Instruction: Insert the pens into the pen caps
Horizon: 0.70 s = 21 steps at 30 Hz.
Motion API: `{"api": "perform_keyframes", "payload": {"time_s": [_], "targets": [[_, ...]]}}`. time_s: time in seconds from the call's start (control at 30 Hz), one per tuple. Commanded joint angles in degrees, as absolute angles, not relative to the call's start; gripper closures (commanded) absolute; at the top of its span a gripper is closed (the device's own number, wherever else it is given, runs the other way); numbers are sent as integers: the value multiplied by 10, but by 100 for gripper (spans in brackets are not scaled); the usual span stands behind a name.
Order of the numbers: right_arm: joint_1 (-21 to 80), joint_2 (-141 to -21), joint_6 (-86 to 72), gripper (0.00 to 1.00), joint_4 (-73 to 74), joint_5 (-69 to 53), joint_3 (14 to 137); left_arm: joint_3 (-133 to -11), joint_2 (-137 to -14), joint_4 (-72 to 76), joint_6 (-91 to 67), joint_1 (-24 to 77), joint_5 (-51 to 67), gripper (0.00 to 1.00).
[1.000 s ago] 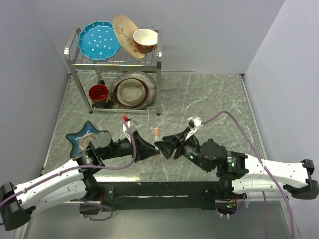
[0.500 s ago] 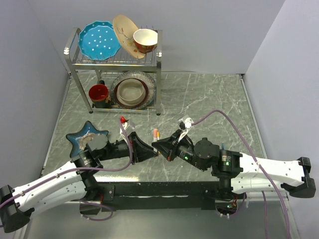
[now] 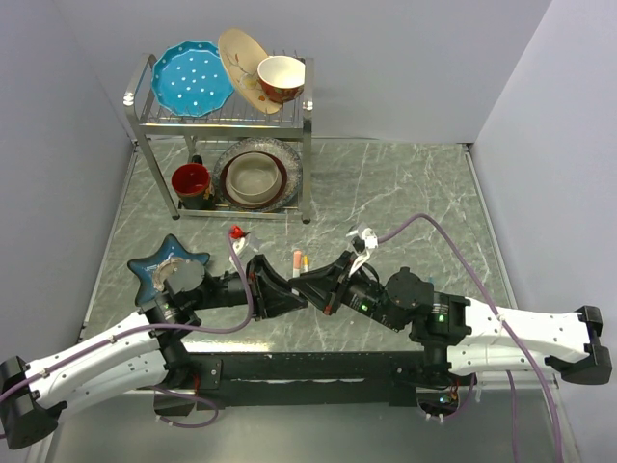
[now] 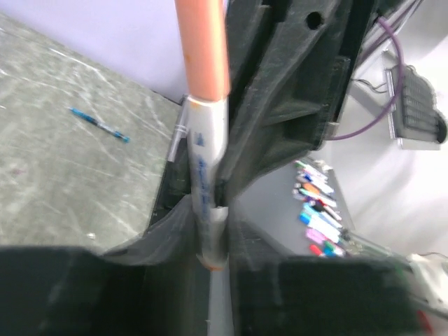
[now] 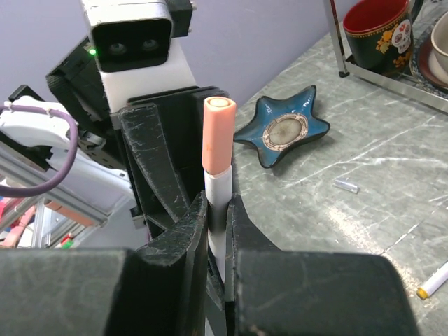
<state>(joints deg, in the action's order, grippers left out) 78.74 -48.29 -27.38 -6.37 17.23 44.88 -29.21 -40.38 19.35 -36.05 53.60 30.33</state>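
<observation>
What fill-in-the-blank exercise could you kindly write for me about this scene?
1. The right fingers are shut on a white pen whose cap is coloured ____.
2. The blue dish is shaped like a ____.
3. The red mug stands on the rack's ____ shelf.
Missing words: orange; star; lower.

The right hand (image 3: 306,287) has swung leftward and closed on the white pen (image 5: 218,199) just below its orange cap (image 5: 218,136). It now meets the left hand (image 3: 292,295), and the pen stands slightly further left.
</observation>
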Motion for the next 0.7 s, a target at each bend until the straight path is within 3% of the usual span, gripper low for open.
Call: {"api": "perform_keyframes", "payload": {"time_s": [0.0, 0.07, 0.1, 0.2, 0.3, 0.4, 0.67], "targets": [[788, -479, -285, 100, -104, 148, 447, -294, -400, 239, -362, 536, 313, 97], [790, -476, -287, 94, -92, 147, 450, -288, -398, 244, -365, 536, 318, 99], [789, -474, -288, 80, -88, 146, 453, -287, -396, 243, -364, 536, 320, 99], [790, -463, -278, 53, -68, 142, 464, -286, -390, 227, -353, 535, 323, 99], [789, -457, -260, 38, -49, 126, 477, -283, -381, 219, -346, 535, 327, 99], [789, -468, -256, 29, -21, 127, 500, -283, -375, 211, -339, 536, 344, 99], [789, -481, -242, 27, 2, 150, 536, -276, -367, 205, -328, 536, 381, 99]]}}
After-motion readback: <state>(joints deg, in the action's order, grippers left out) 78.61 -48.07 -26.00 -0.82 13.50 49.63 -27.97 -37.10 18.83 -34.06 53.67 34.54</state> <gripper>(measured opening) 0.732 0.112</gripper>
